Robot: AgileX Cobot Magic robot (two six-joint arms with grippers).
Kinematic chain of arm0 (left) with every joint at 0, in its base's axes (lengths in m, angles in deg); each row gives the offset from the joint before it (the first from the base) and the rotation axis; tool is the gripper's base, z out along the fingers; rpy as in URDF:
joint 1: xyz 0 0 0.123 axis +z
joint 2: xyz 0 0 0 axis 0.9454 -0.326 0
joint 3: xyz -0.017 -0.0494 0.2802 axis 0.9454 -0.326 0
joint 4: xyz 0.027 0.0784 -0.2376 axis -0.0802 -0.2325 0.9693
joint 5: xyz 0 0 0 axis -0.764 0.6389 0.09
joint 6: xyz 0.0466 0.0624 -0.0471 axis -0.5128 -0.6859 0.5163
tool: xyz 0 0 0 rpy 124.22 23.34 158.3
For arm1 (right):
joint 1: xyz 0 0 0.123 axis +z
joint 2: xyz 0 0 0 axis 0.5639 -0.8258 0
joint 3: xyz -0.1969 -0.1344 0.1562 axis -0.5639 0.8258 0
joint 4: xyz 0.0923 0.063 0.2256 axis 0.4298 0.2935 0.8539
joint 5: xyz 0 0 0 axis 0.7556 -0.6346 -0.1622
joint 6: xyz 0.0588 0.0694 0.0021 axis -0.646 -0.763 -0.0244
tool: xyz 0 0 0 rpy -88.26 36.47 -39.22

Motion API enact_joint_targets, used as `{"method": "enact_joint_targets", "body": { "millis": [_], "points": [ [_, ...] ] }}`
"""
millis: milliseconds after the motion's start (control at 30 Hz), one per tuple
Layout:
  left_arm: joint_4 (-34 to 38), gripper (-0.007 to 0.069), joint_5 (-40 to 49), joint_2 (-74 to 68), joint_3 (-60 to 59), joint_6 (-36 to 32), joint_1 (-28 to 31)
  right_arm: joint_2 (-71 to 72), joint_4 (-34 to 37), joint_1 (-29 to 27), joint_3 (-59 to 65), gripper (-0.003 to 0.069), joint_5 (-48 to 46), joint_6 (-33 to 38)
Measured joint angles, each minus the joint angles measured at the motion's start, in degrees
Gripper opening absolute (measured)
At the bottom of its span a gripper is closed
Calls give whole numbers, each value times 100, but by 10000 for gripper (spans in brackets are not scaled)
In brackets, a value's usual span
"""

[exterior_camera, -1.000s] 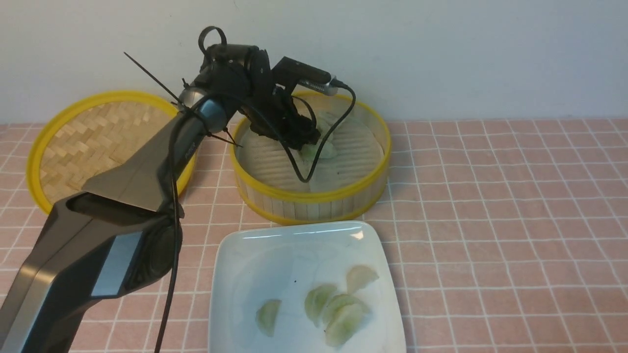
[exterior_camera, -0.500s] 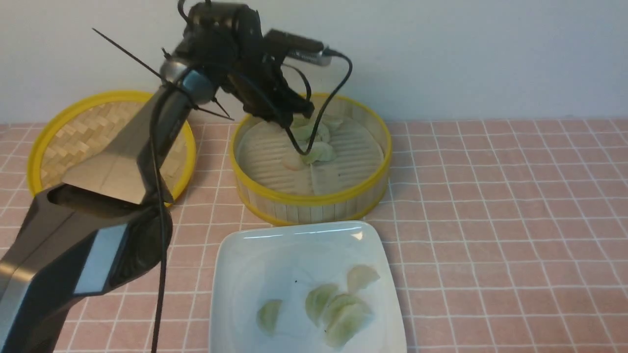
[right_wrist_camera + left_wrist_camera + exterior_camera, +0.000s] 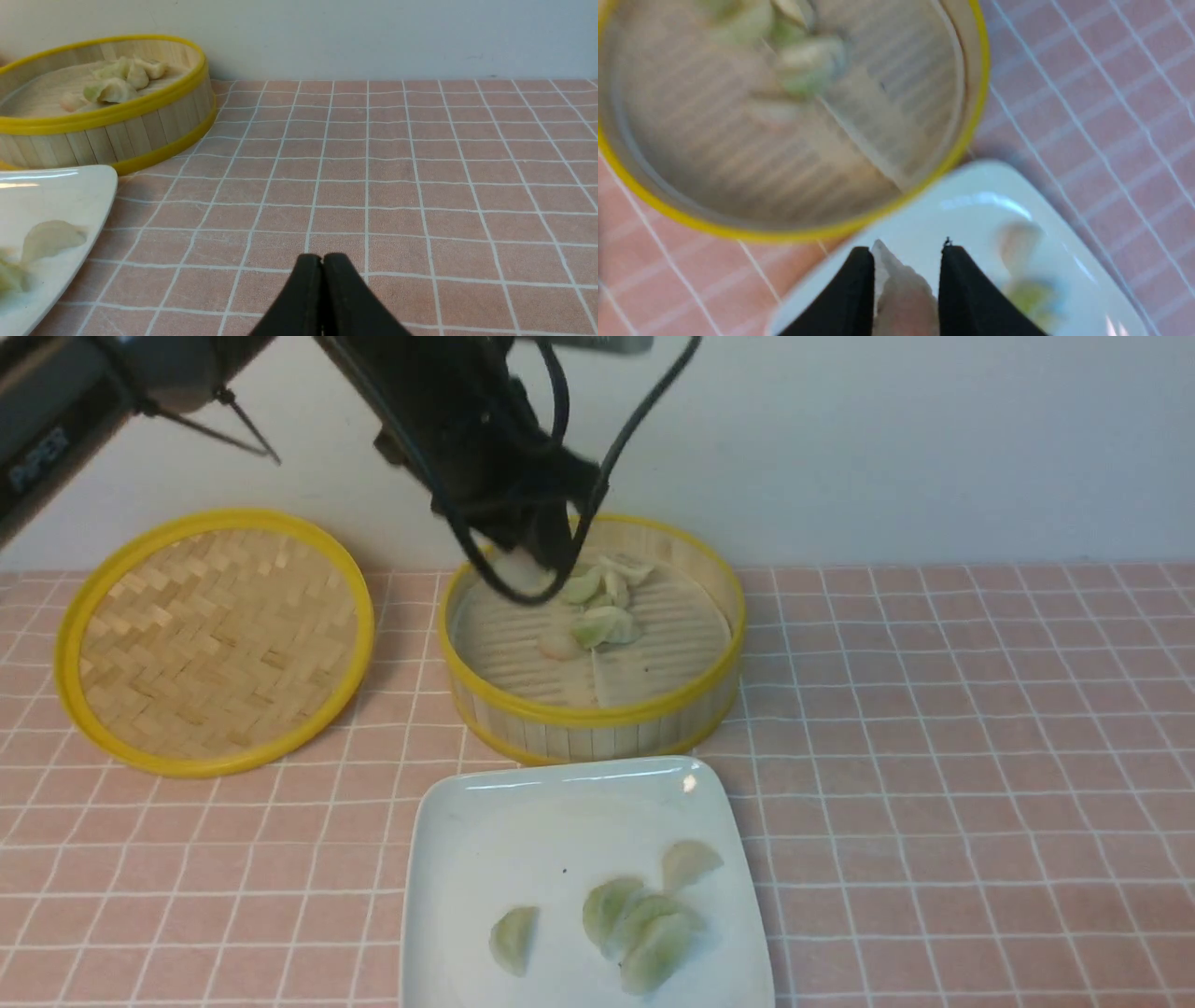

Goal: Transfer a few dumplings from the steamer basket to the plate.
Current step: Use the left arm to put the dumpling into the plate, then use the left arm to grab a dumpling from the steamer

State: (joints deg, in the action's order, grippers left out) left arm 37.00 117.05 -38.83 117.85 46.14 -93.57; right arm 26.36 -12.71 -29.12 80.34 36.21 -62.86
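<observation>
The left end effector (image 3: 906, 255) pinches a pale dumpling (image 3: 903, 298) above the basket (image 3: 597, 714), upper centre; the right end effector (image 3: 322, 258) is closed.

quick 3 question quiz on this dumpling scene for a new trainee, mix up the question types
1. True or false: the right gripper is shut on a dumpling.
2. What does the left gripper hold between its jaws? A) a pale dumpling B) a green dumpling C) nothing
3. Fill in the blank: the woven lid leans against the wall on the robot's ____ side of the steamer basket.

Key: 1 false, it is shut on nothing. 2 A. 3 left.
</observation>
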Motion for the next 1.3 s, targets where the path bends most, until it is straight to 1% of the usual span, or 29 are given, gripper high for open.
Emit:
{"method": "enact_joint_targets", "body": {
  "millis": [33, 100, 200, 367, 433, 567, 600, 633, 700, 733, 767, 867, 933, 967, 1100, 1200, 1267, 1300],
  "points": [
    [97, 162, 0, 94, -488, -35, -111, 0, 0, 0, 0, -15, 0, 0],
    [171, 162, -48, 100, -1098, -138, -301, 0, 0, 0, 0, -15, 0, 0],
    [142, 162, -162, -73, -1560, -303, -532, 0, 0, 0, 0, -15, 0, 0],
    [-153, 162, -161, -449, -1651, -389, -774, 0, 0, 0, 0, -15, 0, 0],
    [-239, 176, -167, -527, -1651, -389, -828, 0, 0, 0, 0, -15, 0, 0],
    [-326, 314, -268, -568, -1602, -389, -849, 0, 0, 0, 0, -15, 0, 0],
    [-356, 338, -323, -568, -1552, -389, -849, 0, 0, 0, 0, -15, 0, 0],
    [-393, 360, -368, -568, -1473, -389, -849, 0, 0, 0, 0, -15, 0, 0],
    [-522, 364, -435, -568, -1293, -389, -849, 0, 0, 0, 0, -15, 0, 0],
    [-609, 344, -439, -568, -1160, -389, -843, 0, 0, 0, 0, -15, 0, 0],
    [-700, 304, -439, -575, -1005, -389, -814, 0, 0, 0, 0, -15, 0, 0],
    [-735, 99, -584, -660, -404, -383, -554, 0, 0, 0, 0, -15, 0, 0],
    [-684, 55, -688, -720, -173, -383, -429, 0, 0, 0, 0, -15, 0, 0],
    [-531, 17, -832, -862, 159, -422, -239, 0, 0, 0, 0, -15, 0, 0],
    [-144, -6, -1118, -1404, 1042, -794, 229, 0, 0, 0, 0, -15, 0, 0],
    [-43, -6, -1186, -1751, 1417, -1070, 410, 0, 0, 0, 0, -15, 0, 0],
    [-18, 8, -1277, -1967, 1579, -1390, 476, 0, 0, 0, 0, -15, 0, 0],
    [-7, 28, -1373, -2073, 1605, -1598, 491, 0, 0, 0, 0, -15, 0, 0]
  ]
}}
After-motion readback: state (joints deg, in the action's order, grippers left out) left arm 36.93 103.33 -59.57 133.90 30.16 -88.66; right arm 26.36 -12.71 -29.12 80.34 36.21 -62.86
